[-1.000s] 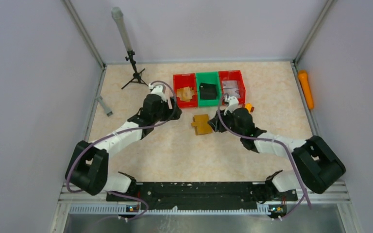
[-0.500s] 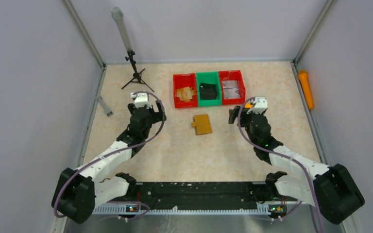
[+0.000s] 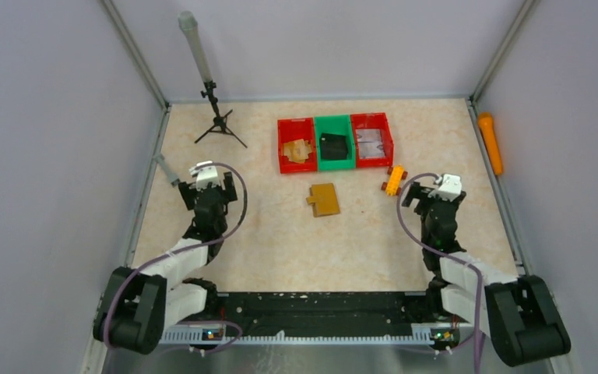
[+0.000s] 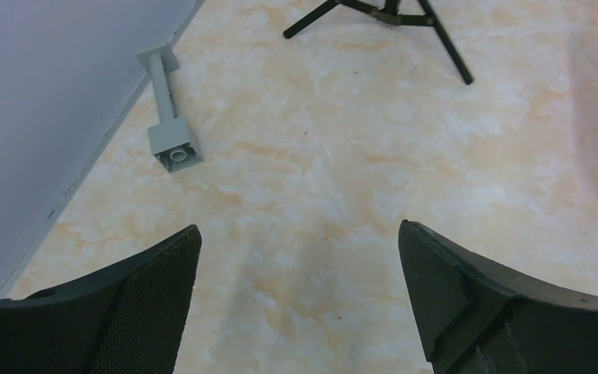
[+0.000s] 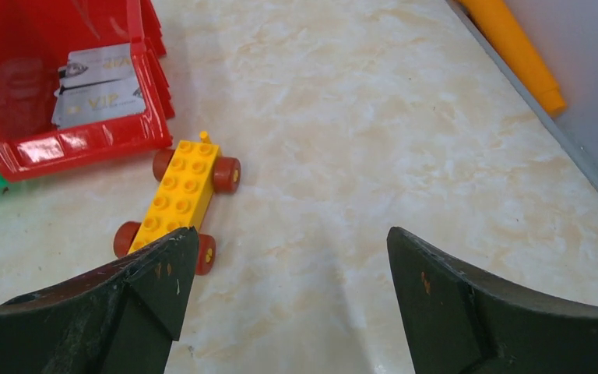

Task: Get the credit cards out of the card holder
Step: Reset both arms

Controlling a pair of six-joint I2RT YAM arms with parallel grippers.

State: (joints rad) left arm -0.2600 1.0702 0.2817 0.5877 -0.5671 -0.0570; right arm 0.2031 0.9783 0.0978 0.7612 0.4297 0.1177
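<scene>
**Card holder lying alone as both arms are pulling away**

The card holder (image 3: 325, 199) is lying flat and folded in the middle of the surface (image 3: 280, 241), just in front of the three bins, with nothing touching it. A second ago both arms were crowding the bins; now the left arm (image 3: 206, 210) and right arm (image 3: 438, 222) are drawing back to their own sides, well apart from it, and their jaws are standing wide with nothing between them.

That is looking like a wrap-up: the credit cards (image 3: 298, 149) are sitting as a loose pale tan heap in the left red bin (image 3: 283, 156), and thin grey glossy cards (image 5: 97, 93) marked VIP are resting in the right red bin (image 5: 78, 144). Whether any card is still hiding inside the holder, I cannot tell.

The holder is looking like matte mustard-brown leather with a small side tab. The bins are shiny moulded plastic, and the surface is pale marbled beige.
</scene>
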